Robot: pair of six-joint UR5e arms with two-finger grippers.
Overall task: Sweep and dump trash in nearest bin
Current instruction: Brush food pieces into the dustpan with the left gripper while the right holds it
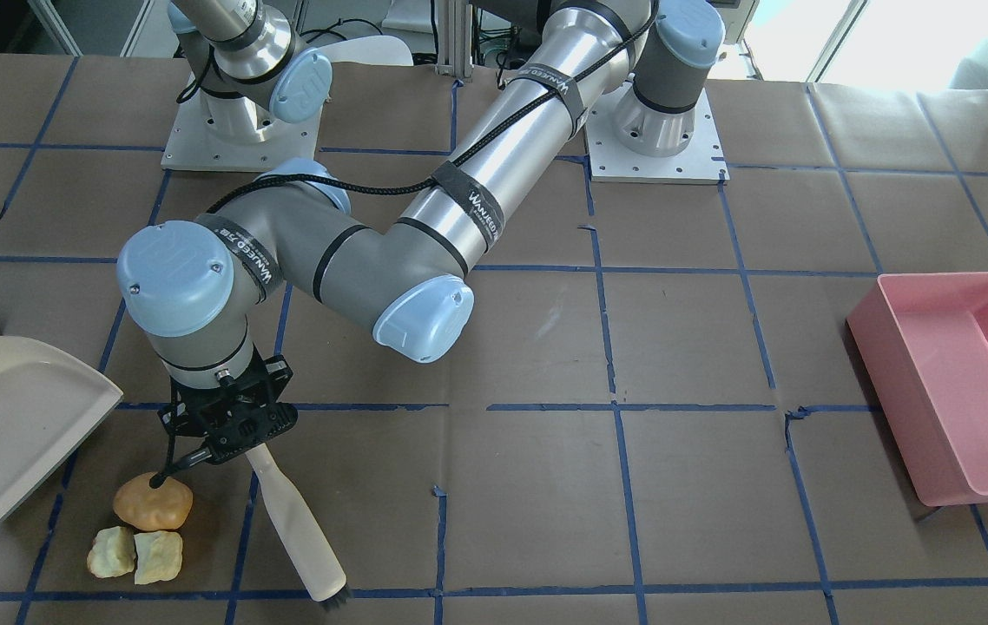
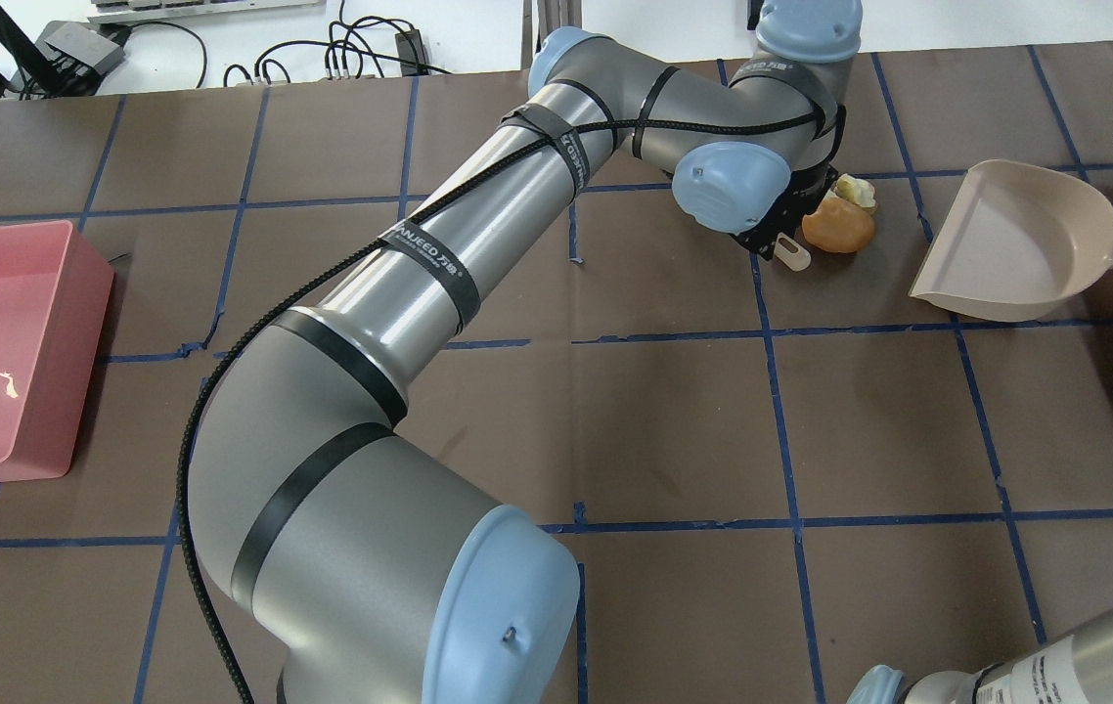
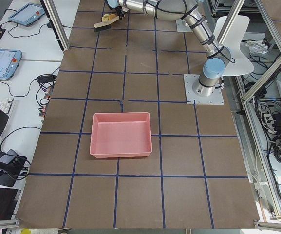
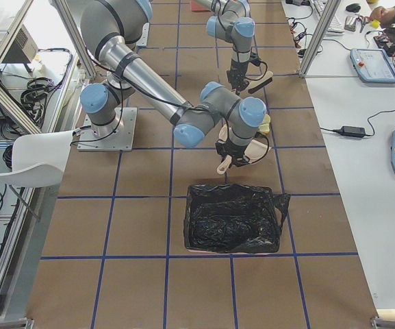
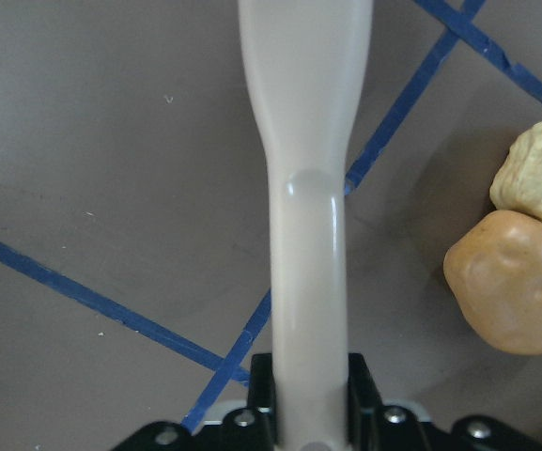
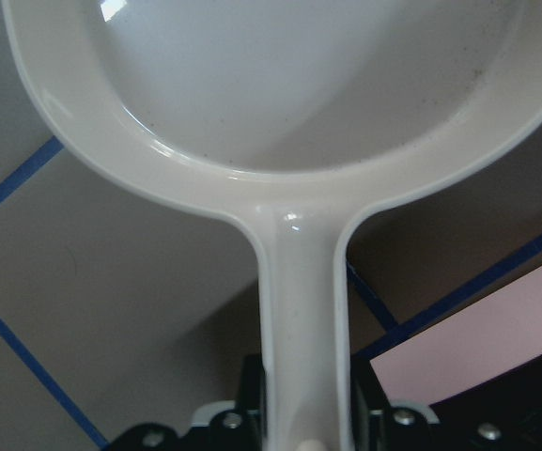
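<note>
Trash [image 1: 151,510] lies in a tight cluster on the paper-covered table [image 1: 546,486]. In the front-facing view it is at about 7 o'clock of the left gripper [image 1: 232,430], near it but apart from its fingers.

Far off at 3 o'clock stands an open pink bin [image 1: 954,382], well apart from the cluster. In the right-side view a black-bagged bin [image 4: 233,219] sits just at 6 o'clock of the cream dustpan [image 1: 8,425].

In the front-facing view the dustpan is at 10 o'clock of the cluster. Its open mouth is turned toward the cluster, with bare table between them. The right gripper [image 6: 303,423] is clenched on the dustpan's handle, one finger on each side.

The left gripper is clamped on the handle end of a cream brush [image 1: 294,521]. The brush slants away to 5 o'clock, with its dark bristles at the far tip. It passes at 3 o'clock of the tan-brown lump [image 1: 155,496], close beside it but apart.

Two pale yellow-green chunks [image 1: 111,552] lie side by side at 6 and 7 o'clock of the lump, just beside it. In the left wrist view the lump is at 3 o'clock of the brush handle, with one chunk against its top.
</note>
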